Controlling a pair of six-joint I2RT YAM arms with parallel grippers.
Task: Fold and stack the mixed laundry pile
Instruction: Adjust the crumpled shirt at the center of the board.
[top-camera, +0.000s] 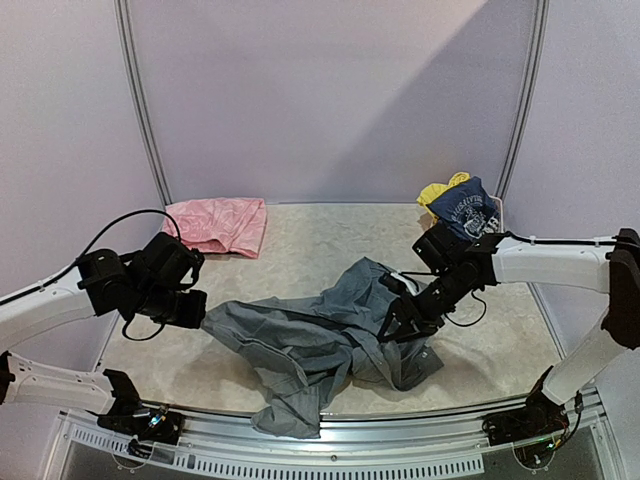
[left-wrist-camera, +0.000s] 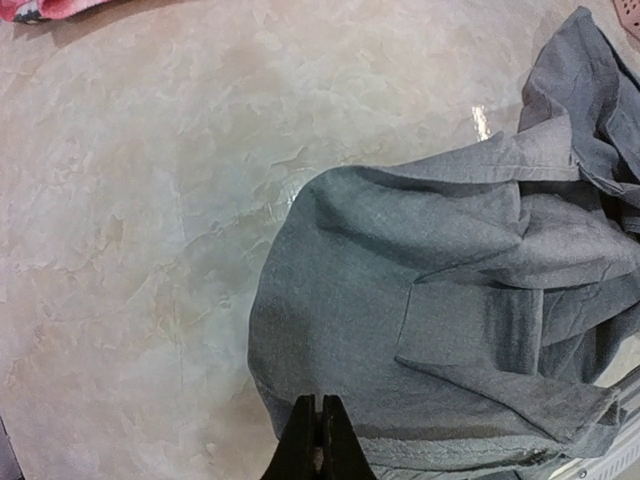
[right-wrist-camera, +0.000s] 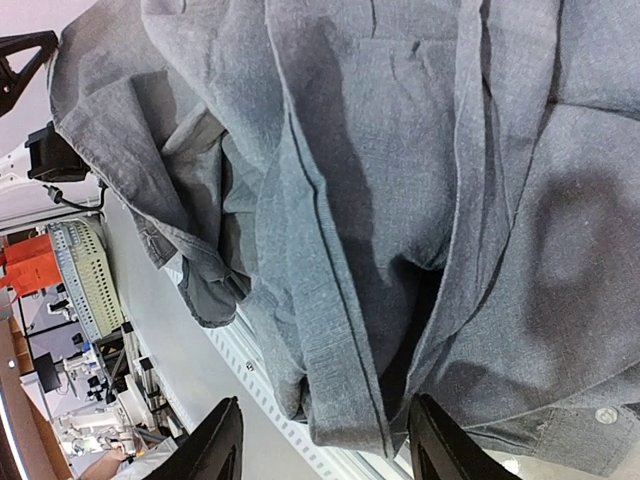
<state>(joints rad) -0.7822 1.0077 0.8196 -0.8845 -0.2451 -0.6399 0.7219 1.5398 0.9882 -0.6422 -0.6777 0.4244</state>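
Both arms are built of white tubular links, the left arm (top-camera: 40, 305) and the right arm (top-camera: 550, 262), joined by boxy black joints (top-camera: 130, 280). A thin black cable (top-camera: 115, 218) arcs at the left wrist's 12 o'clock. Black bases (top-camera: 140, 418) sit at 7 and 5 o'clock. The right gripper (right-wrist-camera: 325, 400) has tapered matte-black fingers (right-wrist-camera: 222, 440)
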